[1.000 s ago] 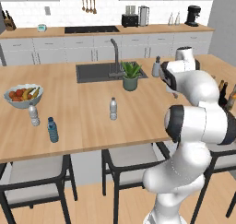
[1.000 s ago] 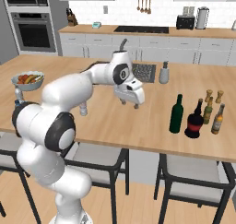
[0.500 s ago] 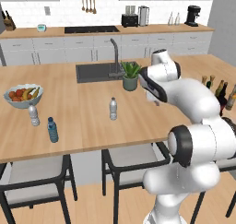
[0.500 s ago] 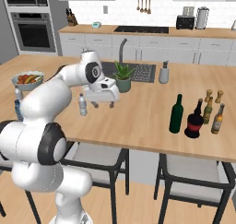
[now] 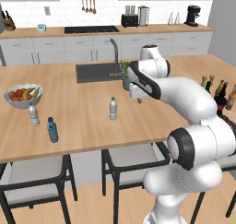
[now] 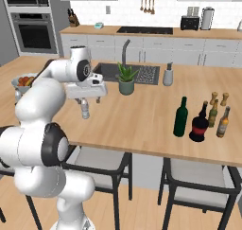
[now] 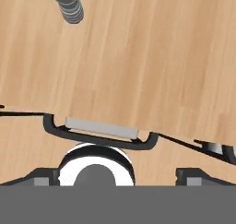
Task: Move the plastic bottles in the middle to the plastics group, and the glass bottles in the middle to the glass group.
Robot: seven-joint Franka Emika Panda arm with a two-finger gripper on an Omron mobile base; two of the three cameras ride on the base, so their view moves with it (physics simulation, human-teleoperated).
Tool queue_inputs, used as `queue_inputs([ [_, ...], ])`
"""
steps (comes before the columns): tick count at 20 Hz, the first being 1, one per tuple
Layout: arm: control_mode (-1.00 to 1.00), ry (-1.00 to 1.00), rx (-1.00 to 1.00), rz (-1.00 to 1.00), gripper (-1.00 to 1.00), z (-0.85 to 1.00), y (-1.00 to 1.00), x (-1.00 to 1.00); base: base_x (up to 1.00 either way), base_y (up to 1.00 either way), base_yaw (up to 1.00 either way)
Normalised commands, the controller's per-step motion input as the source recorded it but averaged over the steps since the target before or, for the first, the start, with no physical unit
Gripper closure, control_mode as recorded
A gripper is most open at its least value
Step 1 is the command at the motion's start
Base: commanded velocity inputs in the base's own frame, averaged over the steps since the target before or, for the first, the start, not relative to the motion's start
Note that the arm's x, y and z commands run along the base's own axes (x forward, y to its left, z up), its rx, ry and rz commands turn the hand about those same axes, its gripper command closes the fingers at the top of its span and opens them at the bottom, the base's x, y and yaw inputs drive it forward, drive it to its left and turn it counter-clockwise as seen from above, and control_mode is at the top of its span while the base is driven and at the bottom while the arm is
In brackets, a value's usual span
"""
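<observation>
The small clear water bottle (image 5: 113,109) with a pale cap stands upright on the wooden tabletop (image 5: 83,121). The gripper (image 6: 90,100) is open and holds nothing.

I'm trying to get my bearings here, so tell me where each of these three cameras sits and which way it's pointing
Left base view: behind the arm to its left, looking forward and down over the wooden island; the arm rises at lower right toward the clear water bottle.
Right base view: behind the arm to its right, same island; the arm rises at lower left, gripper beside that bottle.
Hand view: on the hand, looking down at the countertop; dark finger tips at the bottom.
Shared: all three show the clear water bottle; both base views show the sink.
</observation>
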Motion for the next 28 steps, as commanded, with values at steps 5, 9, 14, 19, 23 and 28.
queue_inputs([
  [5,-1.00,-0.01,0.29,0.27,-1.00,-0.07,0.47,0.50,0.00,0.00,0.00],
  [9,-1.00,-0.22,0.10,0.20,-1.00,-0.19,0.48,0.45,0.00,0.00,0.00],
  [14,-1.00,-0.25,-0.06,0.05,-1.00,-0.19,0.31,0.53,0.00,0.00,0.00],
  [19,-1.00,-0.07,-0.15,0.00,-1.00,-0.18,0.29,0.51,0.00,0.00,0.00],
  [23,-1.00,0.13,0.00,0.00,-1.00,-0.18,0.21,0.50,0.00,0.00,0.00],
  [28,-1.00,0.10,0.00,0.00,-1.00,-0.22,0.18,0.43,0.00,0.00,0.00],
])
